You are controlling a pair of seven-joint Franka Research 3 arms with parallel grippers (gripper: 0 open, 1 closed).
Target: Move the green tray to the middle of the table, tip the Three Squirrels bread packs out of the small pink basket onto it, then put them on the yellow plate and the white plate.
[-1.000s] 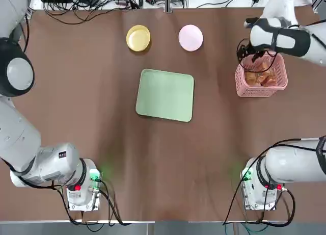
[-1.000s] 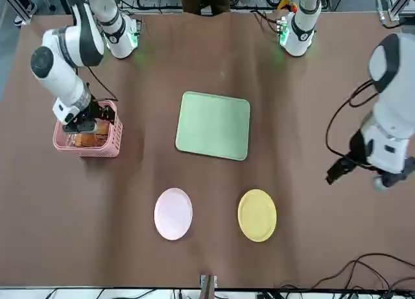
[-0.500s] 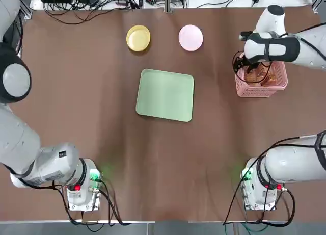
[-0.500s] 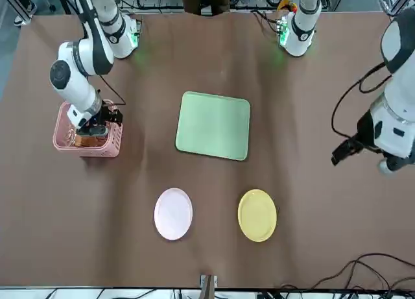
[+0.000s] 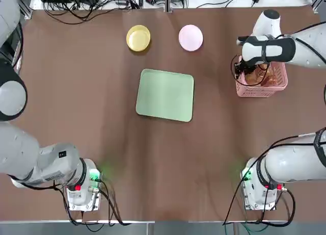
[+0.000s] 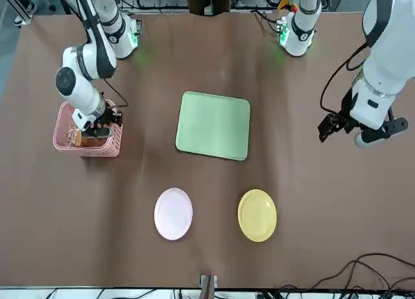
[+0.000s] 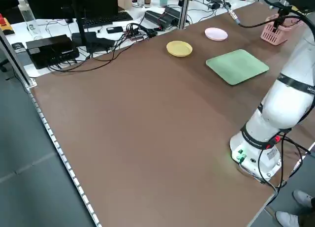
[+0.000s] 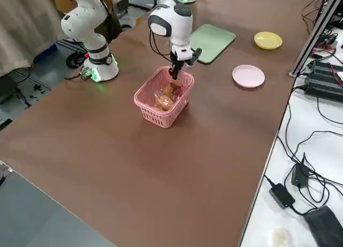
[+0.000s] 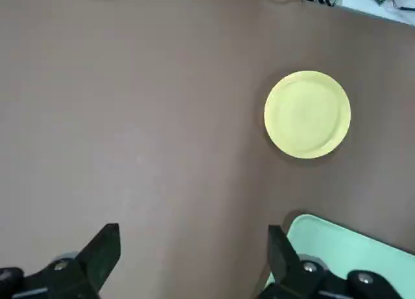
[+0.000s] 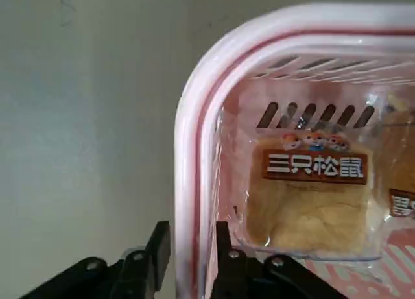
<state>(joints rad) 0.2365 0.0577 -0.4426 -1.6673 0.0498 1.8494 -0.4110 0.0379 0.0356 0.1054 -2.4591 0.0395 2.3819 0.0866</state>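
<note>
On the side of the surface [image 5: 91,118] nearest the arm bases nothing lies but bare brown top. At mid-surface lies the green tray [image 5: 165,95], flat and with nothing on it.

To the robot's right, about level with the tray and well apart from it, stands the small pink basket [image 5: 261,80]. The right claw [image 10: 189,257] points down at the basket's rim on the side facing the tray. In the right wrist view its two fingers [image 10: 159,247] straddle the thick pink rim, one outside the wall and one inside, closing in on it from both sides. The Three Squirrels bread packs [image 10: 312,198] lie inside the basket; one shows its brown label with printed characters just beside the straddled wall, and a second peeks in at the edge.

The left claw [image 6: 340,127] hangs above bare surface at the robot's left, well apart from the tray, its fingers [image 9: 104,247] spread wide and holding nothing.

Farther off, beyond the tray, sit the yellow plate [image 5: 138,37] and the white plate [image 5: 190,37] side by side, near each other but apart, both with nothing on them. Past the far edge, cables [image 5: 91,3] run along the back.
</note>
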